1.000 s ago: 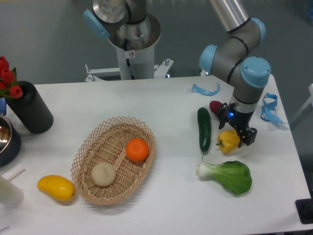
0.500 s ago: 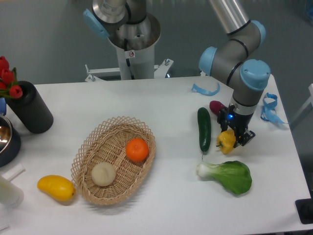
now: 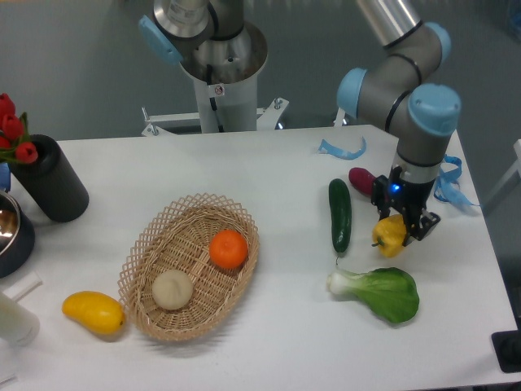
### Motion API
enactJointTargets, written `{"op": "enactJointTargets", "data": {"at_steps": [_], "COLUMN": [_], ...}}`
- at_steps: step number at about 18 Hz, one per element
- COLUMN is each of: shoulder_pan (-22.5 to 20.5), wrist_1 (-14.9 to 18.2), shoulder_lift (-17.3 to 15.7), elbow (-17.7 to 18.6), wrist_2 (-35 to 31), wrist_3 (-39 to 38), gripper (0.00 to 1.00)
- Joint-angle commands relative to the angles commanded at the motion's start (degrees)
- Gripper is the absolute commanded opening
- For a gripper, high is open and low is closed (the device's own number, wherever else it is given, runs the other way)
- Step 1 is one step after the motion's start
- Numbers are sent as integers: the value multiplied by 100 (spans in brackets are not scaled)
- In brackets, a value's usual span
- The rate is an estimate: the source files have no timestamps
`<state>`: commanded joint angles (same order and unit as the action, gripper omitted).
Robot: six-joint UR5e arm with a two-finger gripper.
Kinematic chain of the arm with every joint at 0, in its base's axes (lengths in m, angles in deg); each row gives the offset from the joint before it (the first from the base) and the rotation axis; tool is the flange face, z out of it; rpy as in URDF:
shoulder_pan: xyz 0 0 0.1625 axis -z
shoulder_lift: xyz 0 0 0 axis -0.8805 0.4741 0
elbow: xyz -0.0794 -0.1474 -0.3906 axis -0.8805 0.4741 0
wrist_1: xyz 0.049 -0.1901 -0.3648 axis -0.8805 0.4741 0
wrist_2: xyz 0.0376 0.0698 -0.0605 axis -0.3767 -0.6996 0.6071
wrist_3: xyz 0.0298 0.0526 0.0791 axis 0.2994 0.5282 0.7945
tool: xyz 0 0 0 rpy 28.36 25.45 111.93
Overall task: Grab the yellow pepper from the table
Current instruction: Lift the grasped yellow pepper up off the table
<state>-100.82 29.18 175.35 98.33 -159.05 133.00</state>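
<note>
Yellow pepper [image 3: 390, 235] sits between the gripper's [image 3: 404, 231] two fingers, which squeeze it from the sides, just above the table [image 3: 269, 171] near the cucumber [image 3: 339, 214]. Its skin looks shiny and slippery, so it could slide out and drop onto the leafy green [image 3: 377, 292].
</note>
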Motion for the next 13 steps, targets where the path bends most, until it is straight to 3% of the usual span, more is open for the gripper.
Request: {"op": "enactJointTargets", "data": {"at_steps": [7, 13], "shoulder_pan": [579, 1063], "wrist_1": [-17, -35], "shoulder_lift": [-422, -528], "elbow": [-387, -862], "wrist_2": [1091, 1372], "wrist_3": [-2347, -3448], "gripper": [14, 14]}}
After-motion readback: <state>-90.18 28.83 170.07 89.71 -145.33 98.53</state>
